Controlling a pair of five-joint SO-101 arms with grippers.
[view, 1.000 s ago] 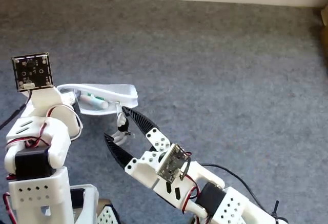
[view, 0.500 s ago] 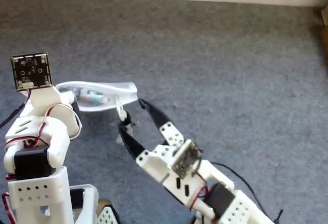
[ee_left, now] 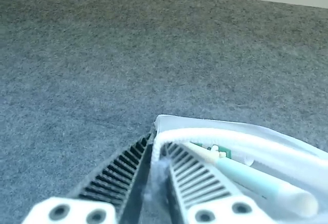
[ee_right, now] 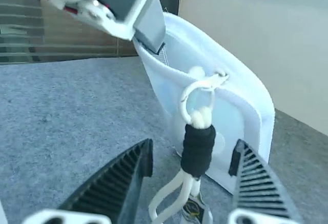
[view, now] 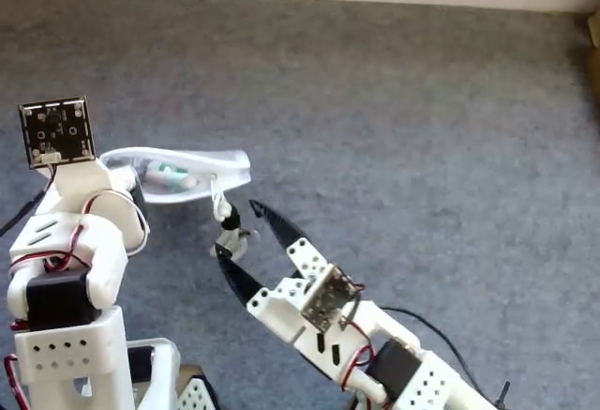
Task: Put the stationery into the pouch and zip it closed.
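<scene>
On the grey tabletop point(view: 422, 100), at the left of the high view, the white pouch point(view: 192, 168) is held at one end by the left hand point(ee_left: 157, 143). The hand's ribbed fingers point(ee_left: 110, 180) are pressed nearly together, with only the pouch edge between them. The pouch mouth faces the left wrist view and stands open. A pale teal pen point(ee_left: 256, 180) lies inside, beside a small green-marked item point(ee_left: 221, 154) too blurred to identify. A white pull cord point(ee_right: 197, 93) hangs from the pouch end away from the left hand and carries a black bead point(ee_right: 198, 149). The right hand point(view: 236, 230) is spread wide. In the right wrist view its two dark fingers point(ee_right: 115, 180) stand on either side of the black bead, clear of both bead and cord. The right arm point(view: 375, 354) enters from the lower edge of the high view.
</scene>
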